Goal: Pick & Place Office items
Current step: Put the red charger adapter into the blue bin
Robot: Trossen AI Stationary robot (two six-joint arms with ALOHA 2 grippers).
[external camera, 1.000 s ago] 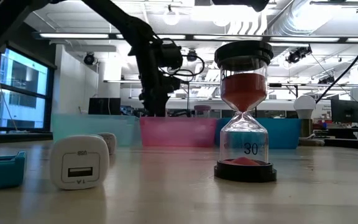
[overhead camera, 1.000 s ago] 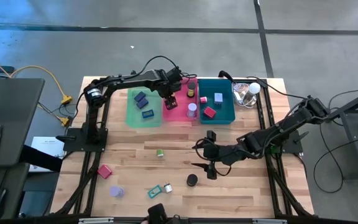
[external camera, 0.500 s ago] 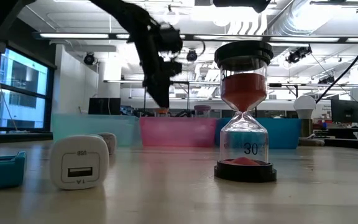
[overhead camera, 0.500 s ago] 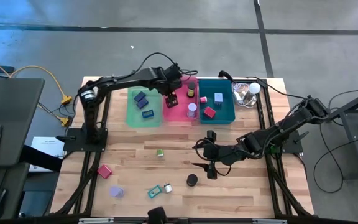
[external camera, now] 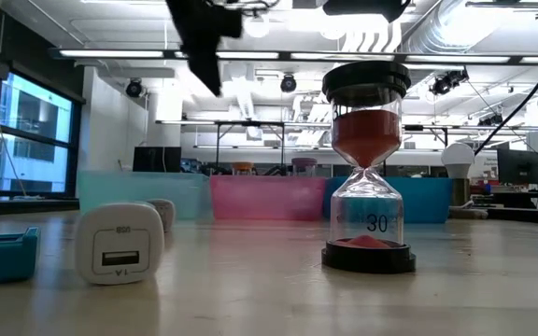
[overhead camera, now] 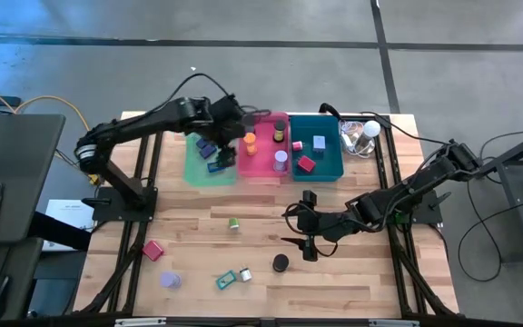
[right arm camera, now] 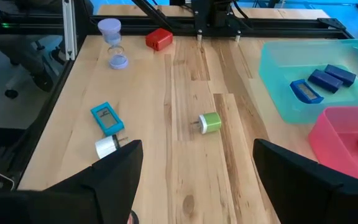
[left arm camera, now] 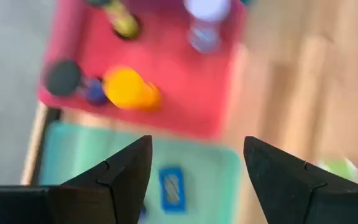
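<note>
L arm stretched across far side of table, left gripper [overhead camera: 228, 156] raised, fingers [left arm camera: 120, 177] spread, nothing between. R arm reaches toward table centre, right gripper [overhead camera: 308, 247] well above surface, fingers [right arm camera: 114, 171] apart, empty.

One camera looks straight down on the whole table [overhead camera: 334, 272]. One sits low on the tabletop, very close to an hourglass [external camera: 370, 168], facing the room. Each wrist camera looks down past its own fingers. All see the pink tray [overhead camera: 263, 163].
</note>
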